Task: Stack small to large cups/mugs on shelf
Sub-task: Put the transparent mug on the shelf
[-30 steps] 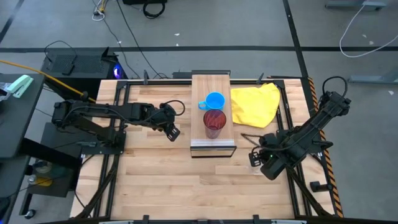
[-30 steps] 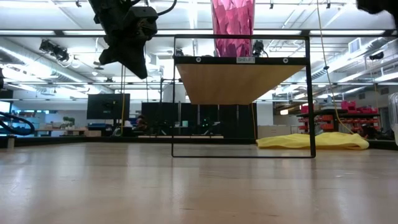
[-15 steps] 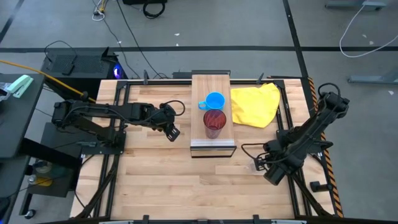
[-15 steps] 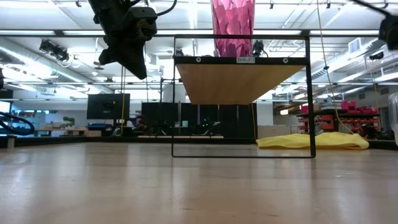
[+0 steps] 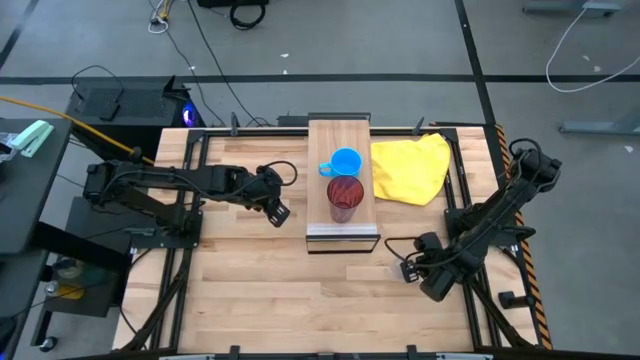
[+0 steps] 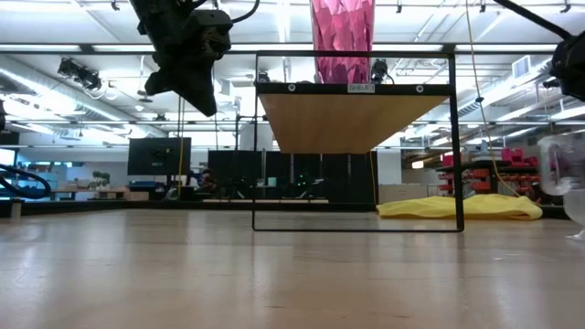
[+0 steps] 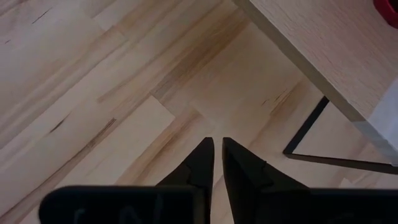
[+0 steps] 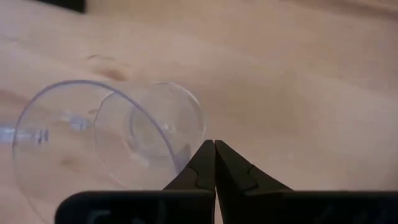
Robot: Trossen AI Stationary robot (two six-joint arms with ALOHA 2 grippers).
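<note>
Standing upright on the tabletop (image 5: pixel 260 290), a tiny clear cup (image 8: pixel 112 140) rests just before the right gripper (image 8: pixel 214 149), whose fingers are pressed together, holding nothing. On the shelf (image 5: pixel 340 135), the red tumbler (image 5: pixel 344 199) stands beside the blue mug (image 5: pixel 345 162). A yellow cloth (image 5: pixel 410 167) lies nearby. The left gripper (image 7: pixel 216 155), also closed, hangs left of the shelf.

Straight down from overhead onto the shelf (image 5: pixel 343 180), whole table around it. Level from tabletop height toward the shelf (image 6: pixel 352 114), seen from beneath, room behind. Close down beside the shelf (image 7: pixel 323 56) corner from the left wrist. Very near the clear cup (image 8: pixel 109 137) from the right wrist.
</note>
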